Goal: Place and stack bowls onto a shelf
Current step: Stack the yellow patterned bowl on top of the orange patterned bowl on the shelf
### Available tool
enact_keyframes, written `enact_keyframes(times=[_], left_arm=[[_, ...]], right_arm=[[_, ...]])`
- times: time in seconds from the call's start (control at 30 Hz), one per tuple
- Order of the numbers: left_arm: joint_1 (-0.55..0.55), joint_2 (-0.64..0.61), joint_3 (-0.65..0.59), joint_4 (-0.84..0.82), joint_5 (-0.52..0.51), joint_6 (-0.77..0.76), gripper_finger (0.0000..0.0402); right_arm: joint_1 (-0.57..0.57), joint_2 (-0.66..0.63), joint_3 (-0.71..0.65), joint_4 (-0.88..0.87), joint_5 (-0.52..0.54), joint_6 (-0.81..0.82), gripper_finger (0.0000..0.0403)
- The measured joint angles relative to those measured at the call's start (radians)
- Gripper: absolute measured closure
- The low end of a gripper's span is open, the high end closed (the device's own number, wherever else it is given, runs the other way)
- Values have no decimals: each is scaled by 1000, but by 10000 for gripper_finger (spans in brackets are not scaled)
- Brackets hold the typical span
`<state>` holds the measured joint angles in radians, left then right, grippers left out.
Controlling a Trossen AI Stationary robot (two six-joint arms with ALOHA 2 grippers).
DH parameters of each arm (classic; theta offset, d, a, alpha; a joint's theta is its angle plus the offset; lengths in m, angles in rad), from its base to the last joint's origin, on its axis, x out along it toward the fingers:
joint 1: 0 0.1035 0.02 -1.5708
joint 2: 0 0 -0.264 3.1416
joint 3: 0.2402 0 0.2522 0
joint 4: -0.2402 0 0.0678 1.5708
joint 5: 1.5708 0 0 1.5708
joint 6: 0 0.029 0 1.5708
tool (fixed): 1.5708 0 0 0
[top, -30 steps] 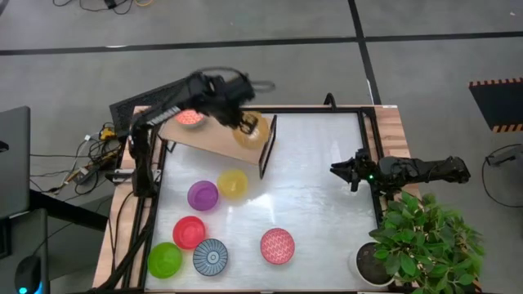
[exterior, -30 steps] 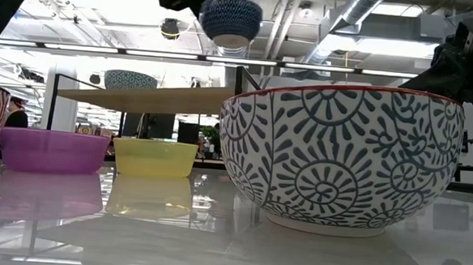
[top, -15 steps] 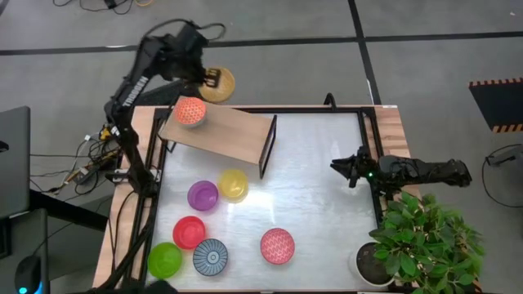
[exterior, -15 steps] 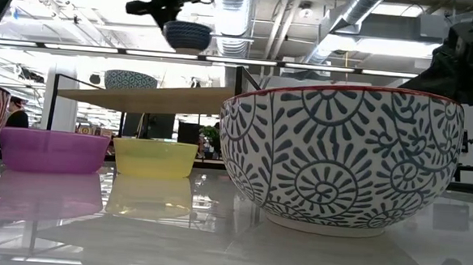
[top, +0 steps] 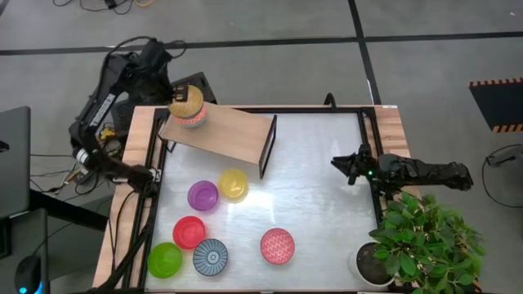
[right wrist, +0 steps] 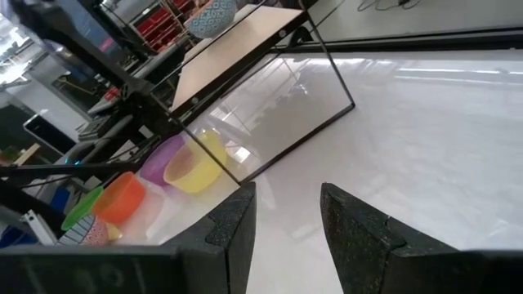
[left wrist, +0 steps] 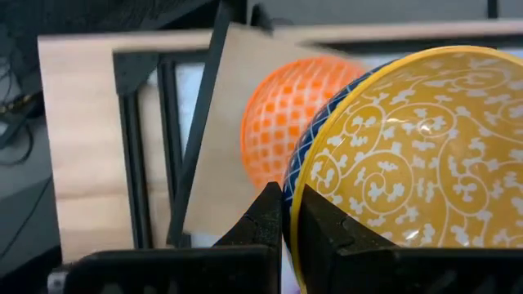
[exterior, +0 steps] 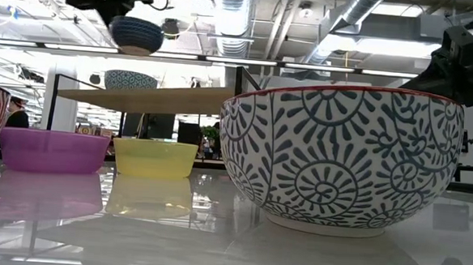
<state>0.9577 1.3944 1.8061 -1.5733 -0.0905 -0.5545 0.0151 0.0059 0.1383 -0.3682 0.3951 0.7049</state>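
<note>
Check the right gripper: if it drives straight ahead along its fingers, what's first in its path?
Probably nothing nearby. The right gripper, open, points across bare tabletop. Farther along that line sit the shelf's dark end panel and the yellow bowl; depth is unclear.

Silvery table (top: 319, 188) with 6 bowls and shelf (top: 233, 135) bearing orange bowl (top: 193, 120).

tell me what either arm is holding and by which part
The left gripper holds the gold-orange bowl by its rim, above the orange bowl on the shelf. The right gripper holds nothing.
</note>
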Motion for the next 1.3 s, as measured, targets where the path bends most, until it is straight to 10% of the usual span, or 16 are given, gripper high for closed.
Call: enact_keyframes(times=[1.3], left_arm=[[127, 73, -77, 120, 32, 90, 401]], right_arm=[[-44, 0, -1, -13, 0, 2, 239]])
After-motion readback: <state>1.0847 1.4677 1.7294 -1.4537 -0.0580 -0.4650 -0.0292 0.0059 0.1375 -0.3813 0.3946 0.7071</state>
